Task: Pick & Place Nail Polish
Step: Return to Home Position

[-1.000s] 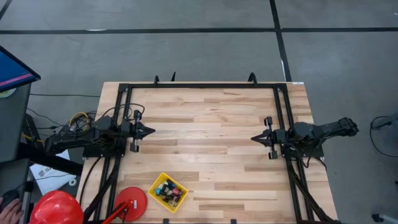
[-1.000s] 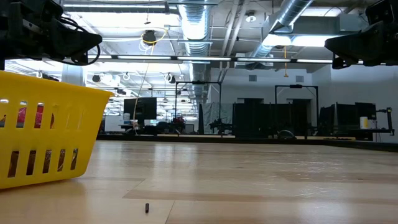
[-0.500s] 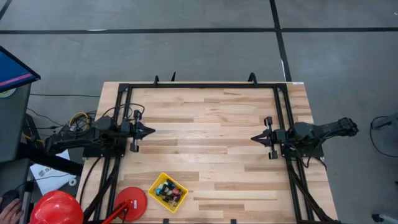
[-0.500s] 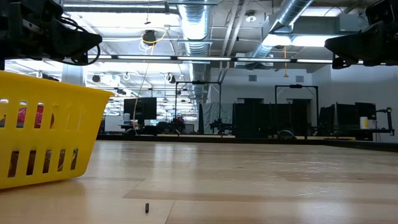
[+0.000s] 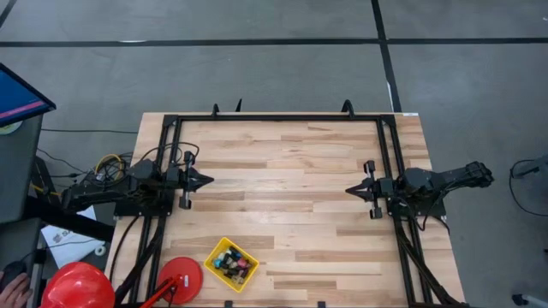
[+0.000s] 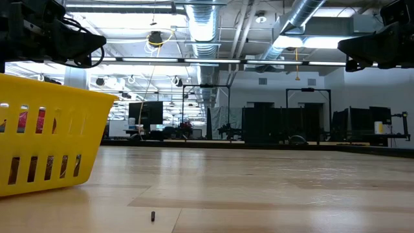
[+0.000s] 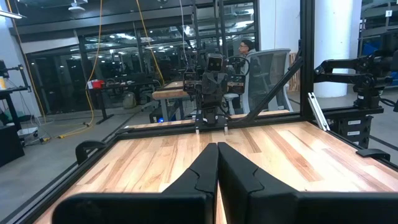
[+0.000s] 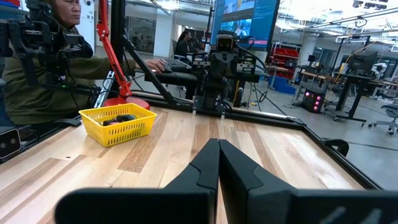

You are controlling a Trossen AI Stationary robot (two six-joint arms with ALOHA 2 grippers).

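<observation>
Both arms raised, nail polish (image 5: 233, 262) in the basket.
My left gripper (image 5: 206, 180) and right gripper (image 5: 349, 190) hang at opposite sides of the surface (image 5: 282, 162), tips facing, fingers pressed together, empty; the bottles lie in the yellow basket (image 5: 213, 254) on my left arm's side.

Wooden table (image 5: 291, 171), yellow basket (image 6: 45, 103) near one edge; tiny dark speck (image 6: 152, 214) nearby
</observation>
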